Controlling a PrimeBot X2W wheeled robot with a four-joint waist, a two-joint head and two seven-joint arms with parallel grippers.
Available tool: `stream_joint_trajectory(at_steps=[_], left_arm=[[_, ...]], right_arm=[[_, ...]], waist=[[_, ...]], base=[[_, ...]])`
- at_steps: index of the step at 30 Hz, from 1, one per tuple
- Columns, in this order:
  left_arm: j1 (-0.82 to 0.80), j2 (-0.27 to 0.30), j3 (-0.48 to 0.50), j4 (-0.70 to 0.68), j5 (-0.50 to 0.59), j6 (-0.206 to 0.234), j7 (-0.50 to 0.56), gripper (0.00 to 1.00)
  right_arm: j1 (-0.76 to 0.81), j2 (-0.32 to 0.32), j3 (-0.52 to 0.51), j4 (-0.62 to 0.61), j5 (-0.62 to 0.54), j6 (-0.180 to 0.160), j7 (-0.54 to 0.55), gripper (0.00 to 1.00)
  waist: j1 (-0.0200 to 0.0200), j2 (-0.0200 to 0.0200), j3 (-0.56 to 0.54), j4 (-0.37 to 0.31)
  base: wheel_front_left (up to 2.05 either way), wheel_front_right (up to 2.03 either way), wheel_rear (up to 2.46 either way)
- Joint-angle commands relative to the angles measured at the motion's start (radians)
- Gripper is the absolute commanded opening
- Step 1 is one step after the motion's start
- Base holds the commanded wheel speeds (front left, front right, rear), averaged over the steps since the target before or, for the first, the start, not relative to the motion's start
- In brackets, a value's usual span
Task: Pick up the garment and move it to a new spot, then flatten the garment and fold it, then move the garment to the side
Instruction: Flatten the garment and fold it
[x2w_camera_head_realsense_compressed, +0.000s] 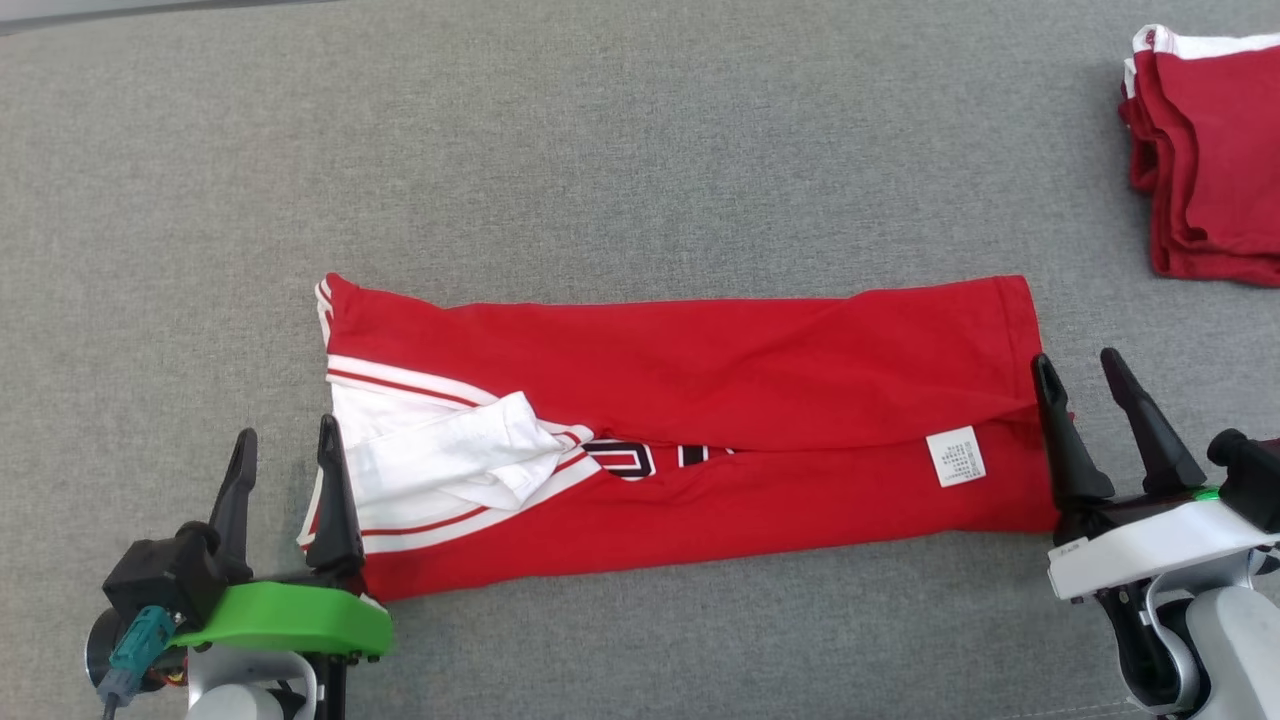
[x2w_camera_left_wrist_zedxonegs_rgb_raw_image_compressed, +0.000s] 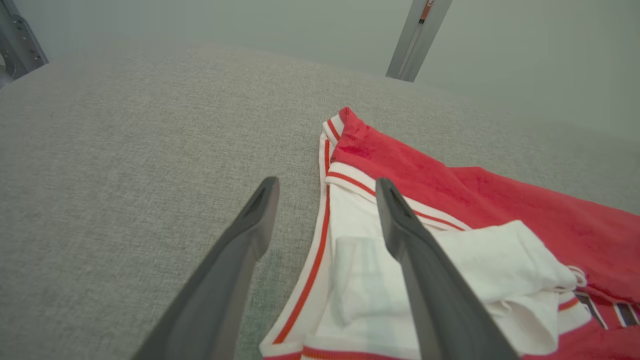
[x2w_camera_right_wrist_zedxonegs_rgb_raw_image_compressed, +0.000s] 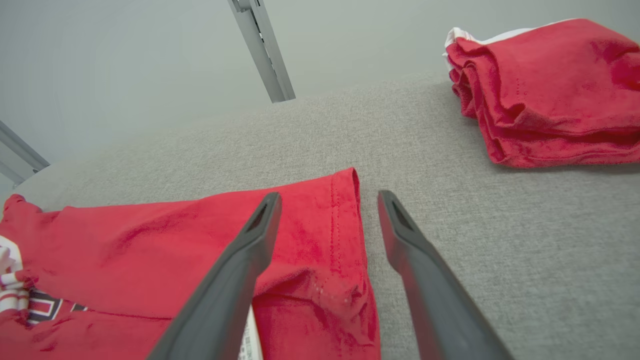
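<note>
I saw my left pincer (x2w_camera_left_wrist_zedxonegs_rgb_raw_image_compressed: 326, 184) standing open over the edge of the garment (x2w_camera_left_wrist_zedxonegs_rgb_raw_image_compressed: 475, 200). One finger was above its white, red-striped cloth and the other above the bare grey counter (x2w_camera_left_wrist_zedxonegs_rgb_raw_image_compressed: 125, 150) beside it, gripping nothing.

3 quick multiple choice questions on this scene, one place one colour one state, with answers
1. Where does the stack of folded red clothes lie? A far right B far left C near middle
2. What colour is the care label on the garment? A black B white C green
3. How stand the left tool and right tool? A both shut B one shut C both open
1 A, upper right in the head view; 2 B, white tag near the right end; 3 C, jaws apart at each end.
</note>
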Motion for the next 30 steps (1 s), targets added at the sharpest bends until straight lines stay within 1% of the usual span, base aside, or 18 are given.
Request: stream_joint_trajectory(at_steps=[1,5,9,14,19,30], left_arm=[[-0.02,0.0,0.001,-0.018,0.03,0.015,-0.014,1.0],[-0.033,0.001,-0.001,-0.075,0.107,0.042,-0.033,1.0],[-0.028,0.005,0.005,-0.11,0.161,0.065,-0.038,1.0],[0.001,0.006,0.013,-0.122,0.188,0.083,-0.042,1.0],[0.03,0.011,0.008,-0.106,0.199,0.071,-0.04,1.0],[0.022,0.007,-0.01,-0.063,0.194,0.051,-0.04,1.0]], right_arm=[[0.011,0.014,-0.025,-0.028,-0.028,-0.002,-0.005,1.0],[0.03,0.055,-0.071,-0.104,-0.112,-0.002,-0.005,1.0],[0.044,0.085,-0.094,-0.161,-0.175,-0.001,0.015,1.0],[0.076,0.113,-0.104,-0.203,-0.22,-0.001,0.052,1.0],[0.114,0.128,-0.105,-0.221,-0.23,-0.002,0.082,1.0],[0.131,0.132,-0.107,-0.22,-0.224,-0.002,0.103,1.0]], waist=[[0.0,0.0,-0.008,-0.003],[0.0,0.0,-0.033,-0.015],[0.0,0.0,-0.062,-0.027],[0.0,0.0,-0.104,-0.032],[0.0,0.0,-0.141,-0.031],[0.0,0.0,-0.146,-0.028]], base=[[0.0,0.0,0.0],[0.0,0.0,0.0],[0.0,0.0,0.0],[0.0,0.0,0.0],[0.0,0.0,0.0],[0.0,0.0,0.0]])
